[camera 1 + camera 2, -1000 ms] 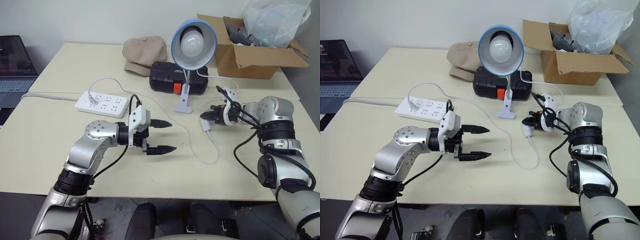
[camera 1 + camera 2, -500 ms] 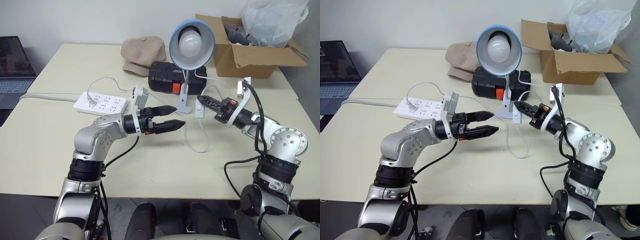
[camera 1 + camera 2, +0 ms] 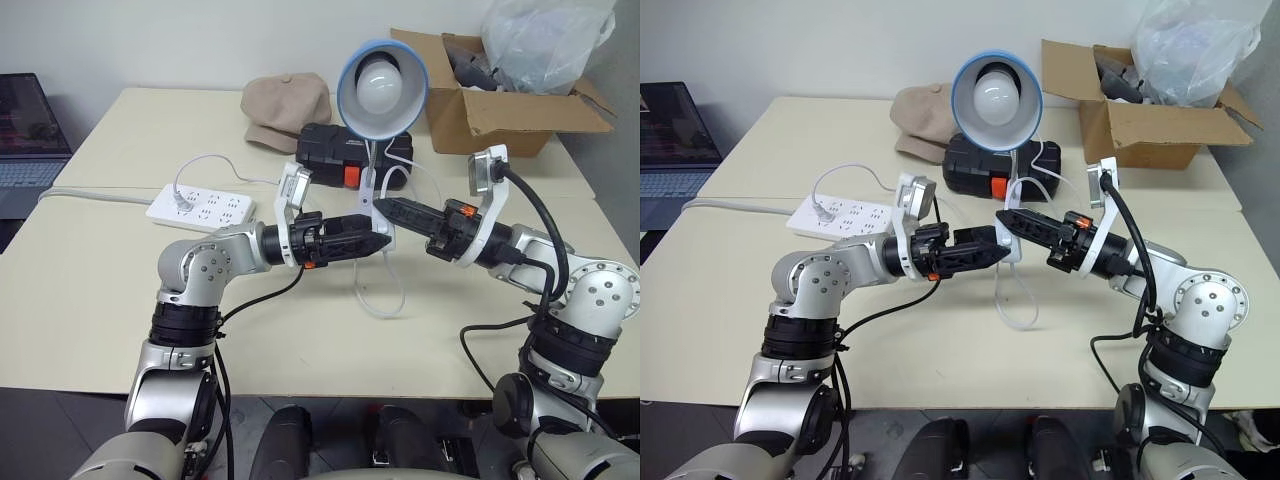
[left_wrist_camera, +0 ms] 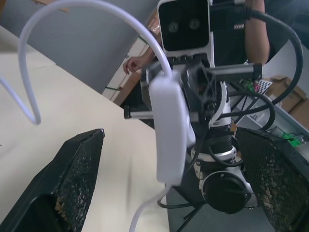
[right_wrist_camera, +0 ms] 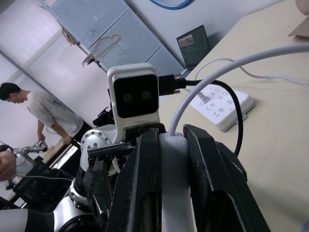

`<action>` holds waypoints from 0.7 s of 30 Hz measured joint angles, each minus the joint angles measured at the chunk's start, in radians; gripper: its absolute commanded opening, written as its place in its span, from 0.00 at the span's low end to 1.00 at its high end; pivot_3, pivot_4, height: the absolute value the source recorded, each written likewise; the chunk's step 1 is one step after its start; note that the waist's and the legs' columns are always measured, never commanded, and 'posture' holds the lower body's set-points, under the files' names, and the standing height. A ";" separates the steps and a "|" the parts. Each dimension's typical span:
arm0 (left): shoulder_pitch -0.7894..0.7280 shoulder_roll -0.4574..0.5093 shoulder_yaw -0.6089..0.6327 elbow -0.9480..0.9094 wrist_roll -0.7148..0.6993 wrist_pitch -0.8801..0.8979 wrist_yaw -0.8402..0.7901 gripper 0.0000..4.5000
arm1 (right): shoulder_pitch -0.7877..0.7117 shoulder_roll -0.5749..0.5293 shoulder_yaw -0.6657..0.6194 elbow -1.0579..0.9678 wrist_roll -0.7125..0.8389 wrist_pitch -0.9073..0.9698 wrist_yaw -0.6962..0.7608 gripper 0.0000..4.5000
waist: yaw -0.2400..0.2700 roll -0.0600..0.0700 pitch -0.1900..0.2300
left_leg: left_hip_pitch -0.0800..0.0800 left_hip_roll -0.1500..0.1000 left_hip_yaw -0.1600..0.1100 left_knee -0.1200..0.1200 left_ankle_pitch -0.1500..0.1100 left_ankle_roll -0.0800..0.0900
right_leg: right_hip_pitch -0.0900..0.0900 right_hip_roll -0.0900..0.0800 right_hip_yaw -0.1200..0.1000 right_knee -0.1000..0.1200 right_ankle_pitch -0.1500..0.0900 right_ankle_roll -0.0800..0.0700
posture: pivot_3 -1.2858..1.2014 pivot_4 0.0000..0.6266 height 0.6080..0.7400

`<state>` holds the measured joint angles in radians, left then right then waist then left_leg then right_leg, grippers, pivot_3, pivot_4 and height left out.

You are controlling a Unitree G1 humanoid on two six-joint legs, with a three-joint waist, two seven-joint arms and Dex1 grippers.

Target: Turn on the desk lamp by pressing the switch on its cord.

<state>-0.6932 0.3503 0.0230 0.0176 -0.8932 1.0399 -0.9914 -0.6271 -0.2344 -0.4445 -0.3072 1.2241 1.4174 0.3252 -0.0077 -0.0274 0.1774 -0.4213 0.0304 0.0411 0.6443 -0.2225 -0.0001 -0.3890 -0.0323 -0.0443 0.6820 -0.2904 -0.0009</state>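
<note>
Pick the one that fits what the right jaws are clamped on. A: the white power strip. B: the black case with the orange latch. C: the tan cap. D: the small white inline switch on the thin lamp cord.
D: in the right wrist view the right gripper is shut on the small white oblong inline switch, with the thin white cord arching out of it.
</note>
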 measured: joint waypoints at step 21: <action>0.010 0.012 -0.010 -0.016 -0.047 0.022 -0.048 0.37 | 0.026 -0.120 0.119 0.028 0.205 -0.128 -0.090 0.09 | 0.001 0.000 0.000 | 0.000 0.000 0.000 0.000 0.000 0.000 | 0.000 0.000 0.000 -0.001 0.000 0.000 | 0.52 0.24 1.00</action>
<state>-0.6836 0.3621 0.0134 0.0020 -0.9401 1.0618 -1.0398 -0.6008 -0.3541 -0.3250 -0.2793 1.4294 1.2894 0.2353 -0.0064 -0.0275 0.1774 -0.4216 0.0304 0.0413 0.6443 -0.2225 -0.0001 -0.3891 -0.0322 -0.0441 0.6814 -0.2905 -0.0006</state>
